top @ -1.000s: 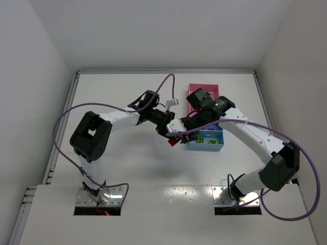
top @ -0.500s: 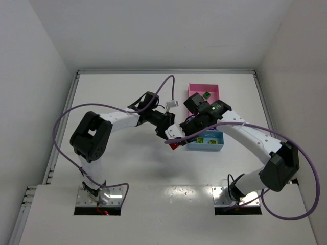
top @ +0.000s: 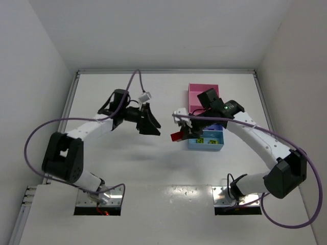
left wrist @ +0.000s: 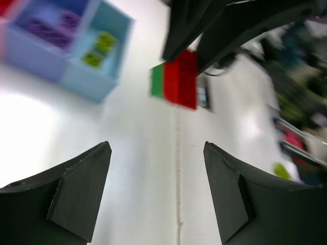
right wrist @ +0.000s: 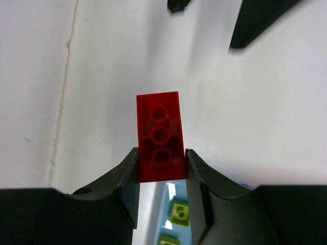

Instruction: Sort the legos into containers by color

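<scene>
Red lego | in right fingers | tray just beside | left fingers spread opposite

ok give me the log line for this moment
left gripper: open, empty | right gripper: shut on red brick, beside tray | brick not yet binned

White table bears the divided tray. Pink compartment at the tray's far end, light-blue compartment nearest; middle section apparently obscured.
</scene>
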`<state>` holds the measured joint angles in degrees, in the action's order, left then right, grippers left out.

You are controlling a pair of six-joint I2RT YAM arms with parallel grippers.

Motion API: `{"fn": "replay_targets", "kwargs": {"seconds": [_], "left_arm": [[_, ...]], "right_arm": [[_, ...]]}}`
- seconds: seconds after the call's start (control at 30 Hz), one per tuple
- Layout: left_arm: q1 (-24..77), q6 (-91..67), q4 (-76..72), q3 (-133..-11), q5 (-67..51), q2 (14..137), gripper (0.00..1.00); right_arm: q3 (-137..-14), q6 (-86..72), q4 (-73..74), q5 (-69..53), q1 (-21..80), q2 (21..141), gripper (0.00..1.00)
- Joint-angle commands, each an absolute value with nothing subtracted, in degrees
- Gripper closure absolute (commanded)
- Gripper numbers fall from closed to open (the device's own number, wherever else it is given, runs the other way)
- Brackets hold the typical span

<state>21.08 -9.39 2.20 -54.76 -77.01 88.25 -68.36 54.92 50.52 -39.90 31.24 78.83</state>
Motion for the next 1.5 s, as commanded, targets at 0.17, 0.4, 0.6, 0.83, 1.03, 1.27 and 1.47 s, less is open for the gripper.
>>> {"fn": "replay_targets", "kwargs": {"seconds": [0.17, 0.4, 0.6, 0.83, 1.03, 1.27, 1.47], "left_arm": [[8.62, -15.29, -13.8, -37.27, -56.53, 65.49, 0.21], [6.68, -20.28, -20.71, -34.03, -59.49, 62.93, 0.21], [8.52, -47.78, -53.58, -34.89, -68.27, 72.93, 0.21], [11.95, -56.51, -61.42, -42.27, -70.05, 81.2, 0.21], [14.77, -60.47, -66.71, -44.64, -71.37, 83.85, 0.21], [16.52, -60.47, -66.19, -45.7, -72.51, 84.37, 0.22], [17.05, -60.47, -65.65, -46.23, -72.51, 85.69, 0.24]], "right_arm": [[-60.48, -2.1, 14.49, -59.04, 23.56, 77.6, 0.85], [-55.73, -41.23, -19.79, -65.39, 19.96, 82.7, 0.85], [-54.58, -59.74, -37.77, -64.87, 19.42, 87.27, 0.85], [-54.05, -69.08, -45.7, -63.72, 18.9, 90.26, 0.85], [-54.58, -70.13, -45.18, -63.72, 18.9, 91.4, 0.85], [-55.11, -72.68, -47.46, -63.72, 18.9, 93.42, 0.85], [-56.16, -72.69, -47.99, -64.25, 19.95, 93.43, 0.85]]}}
